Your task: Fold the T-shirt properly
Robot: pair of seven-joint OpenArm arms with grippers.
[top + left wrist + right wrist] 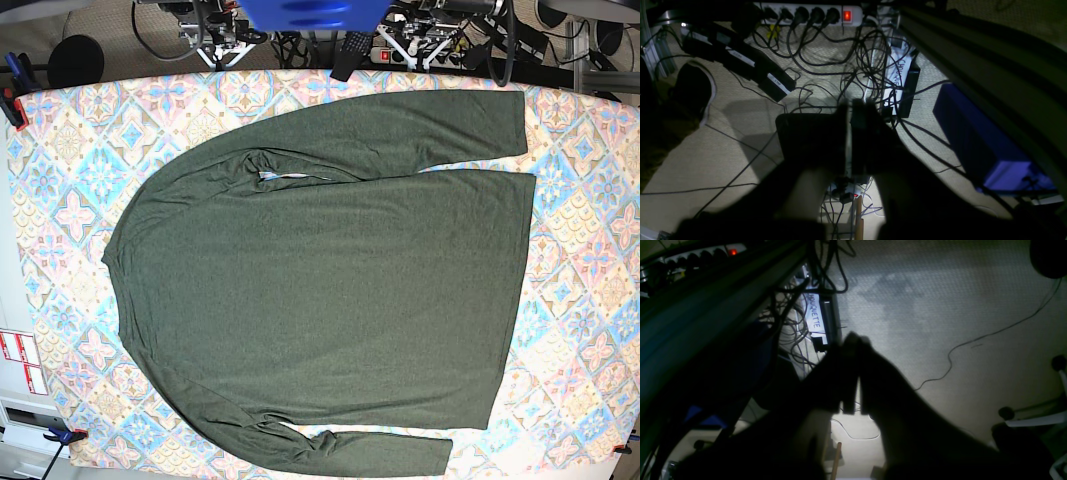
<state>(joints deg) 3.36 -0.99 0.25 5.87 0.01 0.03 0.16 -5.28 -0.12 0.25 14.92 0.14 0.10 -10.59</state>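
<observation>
Across most of the base view a table (585, 330) covered with a patterned tile-print cloth is seen, and on it the T-shirt (320, 290), a dark olive long-sleeved knit, is spread flat, filling the middle of the frame. Its hem runs down the right side, its shoulders lie to the left, one sleeve is laid along the upper edge toward the upper right and the other along the bottom edge. A small pale label (272, 176) is visible where the upper sleeve meets the body, left of centre in the upper part. No arm is seen over the cloth. In the left wrist view the left gripper (850, 116) is shown in shadow at the frame's centre, its jaws pressed together on nothing, above a carpeted floor strewn with cables; a white power strip (810, 14) lies along the top edge. In the right wrist view the right gripper (853, 350) is likewise dark, at centre frame, closed and empty, with a loose cable (977, 340) trailing across the carpet at the right.
</observation>
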